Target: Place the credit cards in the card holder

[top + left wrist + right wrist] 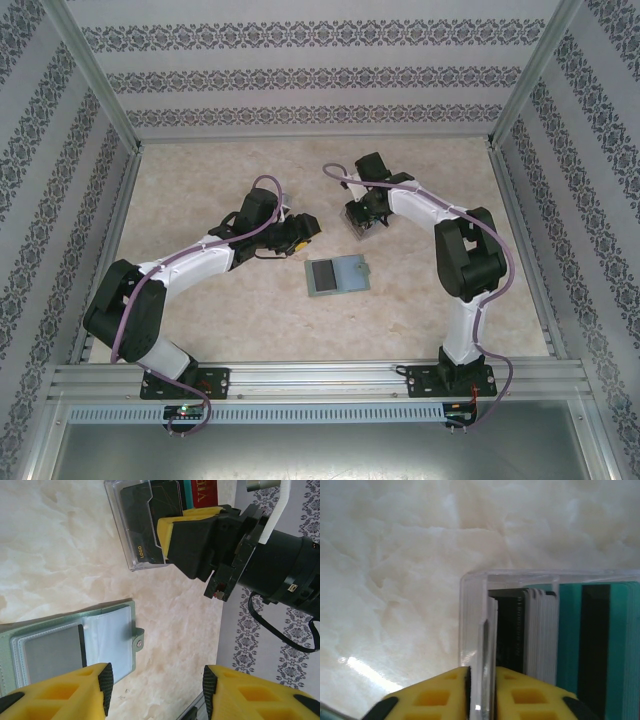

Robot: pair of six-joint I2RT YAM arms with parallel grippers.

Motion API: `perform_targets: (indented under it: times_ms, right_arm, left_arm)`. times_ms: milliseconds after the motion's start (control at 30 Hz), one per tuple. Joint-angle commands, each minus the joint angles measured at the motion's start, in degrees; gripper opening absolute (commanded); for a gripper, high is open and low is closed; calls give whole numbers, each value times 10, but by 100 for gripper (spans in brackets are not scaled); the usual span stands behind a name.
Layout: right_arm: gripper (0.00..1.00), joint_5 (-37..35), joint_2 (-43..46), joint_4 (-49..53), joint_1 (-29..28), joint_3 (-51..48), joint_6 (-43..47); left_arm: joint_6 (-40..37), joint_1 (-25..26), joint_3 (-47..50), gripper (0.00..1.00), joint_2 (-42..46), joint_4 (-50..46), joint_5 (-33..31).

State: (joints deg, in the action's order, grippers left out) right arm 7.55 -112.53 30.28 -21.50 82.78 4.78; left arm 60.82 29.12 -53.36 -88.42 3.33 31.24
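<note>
While the right gripper (481, 682) reaches down into the clear tray (470, 595), its jaws are nearly together. They straddle the tray's end wall and a thin pale edge just inside it. I cannot tell whether they pinch or merely bracket.

Credit cards (570, 630) stand upright, packed in the tray's slots, teal and dark ones touching. Card holder (337, 275) lies open and flat on the tabletop (250, 320), at 7 o'clock of the tray and apart from it. Left gripper (157, 692) hovers at 10 o'clock of the holder, jaws wide apart, nothing between them.

Risks, as I judge them:
- Jaws close on the wall rather than a card: the whole tray lifts or tips and the cards spill.
- Two cards come out together, since they sit so tight.
- A thin card held by its edge slips or swings on the way over.
- Holder is unweighted. Pushing a card into a pocket may slide it unless the left jaws pin it.
</note>
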Motion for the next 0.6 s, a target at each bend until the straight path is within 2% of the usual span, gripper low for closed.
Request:
perform_targets:
  times_ms: [0, 167, 567]
  right_arm:
    - [24, 78, 14, 33, 11, 10, -32]
    - [27, 130, 17, 41, 29, 15, -53]
    - [27, 183, 12, 43, 50, 24, -81]
  left_arm:
    - [-7, -2, 6, 53, -5, -7, 2]
    - [-3, -2, 9, 53, -8, -5, 1]
    - [0, -2, 5, 52, -18, -3, 11]
